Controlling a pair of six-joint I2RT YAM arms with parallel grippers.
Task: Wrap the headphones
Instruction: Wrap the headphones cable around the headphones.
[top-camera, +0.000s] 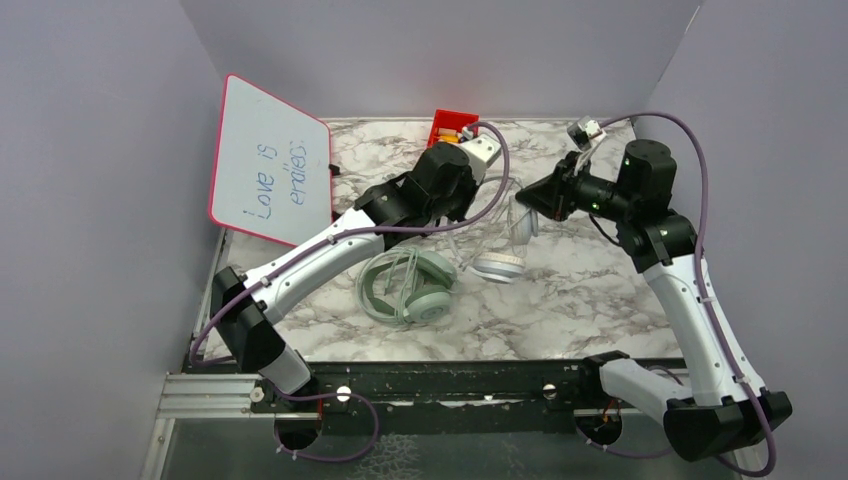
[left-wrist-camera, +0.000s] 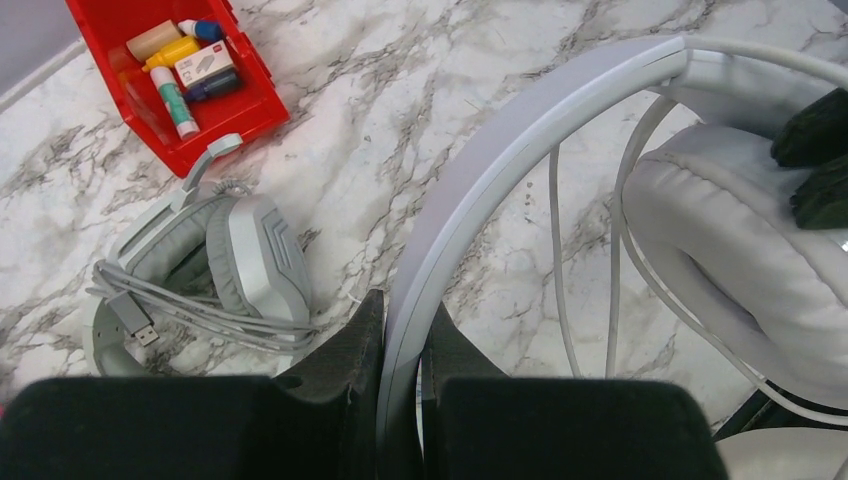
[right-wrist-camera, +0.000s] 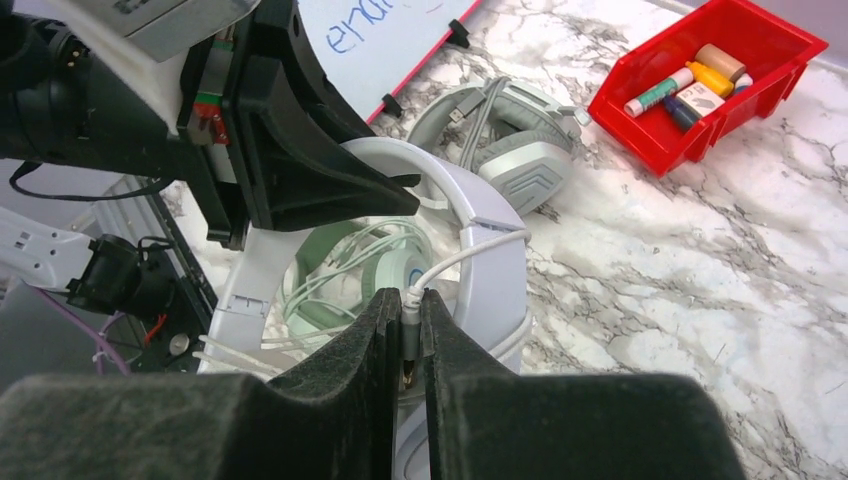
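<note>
Pinching the headband of the white headphones (left-wrist-camera: 520, 130), the left gripper (left-wrist-camera: 400, 320) holds them at the middle of the marble table (left-wrist-camera: 400, 80). The right gripper (right-wrist-camera: 403, 310) is clamped on the end of their thin cable (right-wrist-camera: 470, 250). The mint-green headphones (top-camera: 405, 285) lie nearer the arms' bases, and the grey-white headphones (left-wrist-camera: 230, 260) lie just beside the red bin (left-wrist-camera: 250, 110).

You can read blue handwriting on the whiteboard (top-camera: 270, 165) — "Love is", then a second line starting with "e" that is unclear. Labels inside the red bin (left-wrist-camera: 225, 135) are too small to read.
</note>
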